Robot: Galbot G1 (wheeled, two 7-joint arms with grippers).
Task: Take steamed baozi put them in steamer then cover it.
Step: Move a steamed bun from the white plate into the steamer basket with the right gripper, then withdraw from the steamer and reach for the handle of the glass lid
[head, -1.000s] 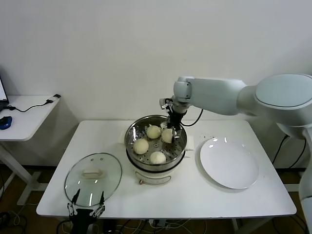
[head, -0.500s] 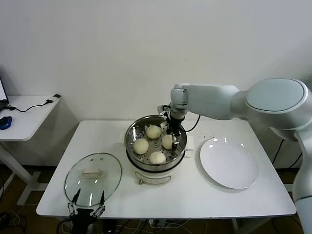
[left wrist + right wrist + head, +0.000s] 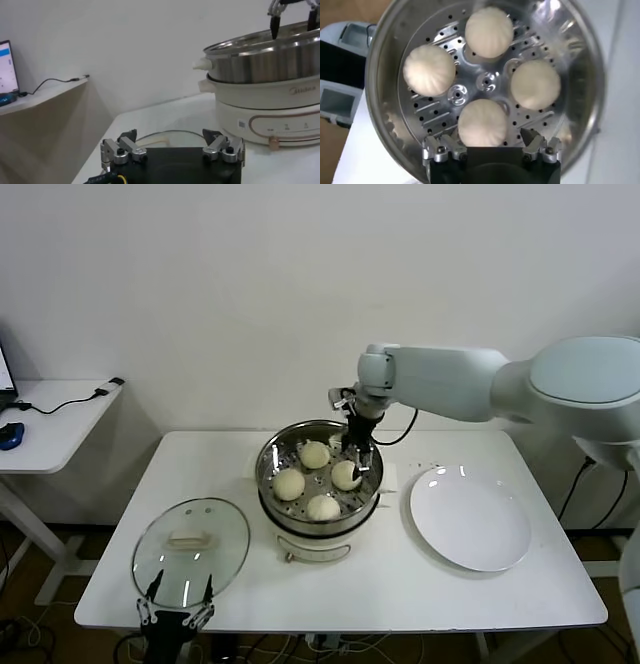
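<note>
4 steamed baozi (image 3: 482, 122) in steamer (image 3: 268, 459) — right gripper (image 3: 357, 461) above, fingers apart, empty; left gripper (image 3: 176, 618) parked at counter (image 3: 400, 584) edge, fingers apart.

Our white arms and black grippers

We see our right arm (image 3: 450, 382) as smooth glossy white shells, a big rounded shoulder narrowing to a cylindrical wrist, with a black cable looping under it. Our right gripper (image 3: 358, 452) has thin black fingers; up close, silver knuckle blocks with dark screws sit on a black body. Our left gripper (image 3: 172, 150) has the same silver blocks and black base.
</note>
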